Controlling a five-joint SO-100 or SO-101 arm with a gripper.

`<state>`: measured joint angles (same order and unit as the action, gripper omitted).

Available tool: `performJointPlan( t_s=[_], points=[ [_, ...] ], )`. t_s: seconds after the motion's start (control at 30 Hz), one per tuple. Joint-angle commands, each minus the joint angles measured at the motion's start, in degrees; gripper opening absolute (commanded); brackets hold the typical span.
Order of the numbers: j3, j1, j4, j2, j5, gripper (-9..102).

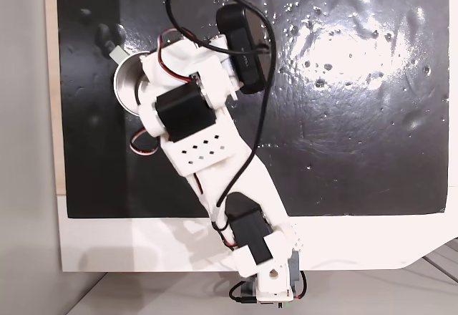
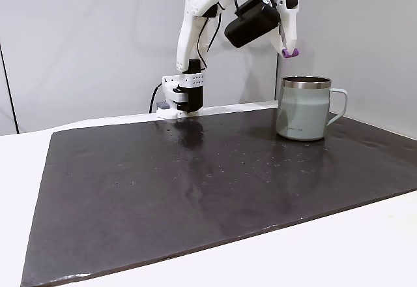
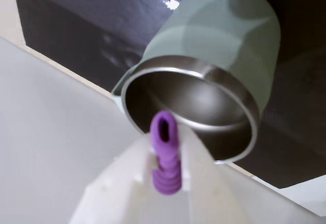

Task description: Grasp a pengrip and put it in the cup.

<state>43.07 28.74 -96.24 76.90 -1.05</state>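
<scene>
— While the white robot arm (image 1: 215, 150) leans over the black mat (image 1: 358, 114) in a fixed view from above, what peeks out under it?
— A bit of the round silvery metal cup (image 1: 125, 84).
— And from the side?
— In a fixed view, the gripper (image 2: 289, 51) hangs above the grey-green cup (image 2: 303, 109), pinching the tiny purple ribbed pengrip (image 2: 290, 53).
— And the wrist view?
— The white fingers (image 3: 196, 170) squeeze the pengrip (image 3: 165, 155) tight, up in the air just over the cup's (image 3: 224, 46) shiny open mouth.

Arm raised high, end effector (image 2: 289, 51) pointing down, clamped.
</scene>
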Motion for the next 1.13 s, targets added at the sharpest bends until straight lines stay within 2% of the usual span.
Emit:
performJointPlan(
  t_s=[0.0,0.33,0.47,0.53,1.1],
  points=[
    [-5.80,4.48,0.18,-2.02,1.23,0],
    [-7.82,9.05,-0.44,-4.22,4.13,2],
    [-6.50,7.82,-0.44,-2.29,4.31,23],
    [-5.98,7.47,-0.53,-1.58,5.36,29],
    [-1.76,5.80,-0.53,1.76,6.42,30]
  ],
)
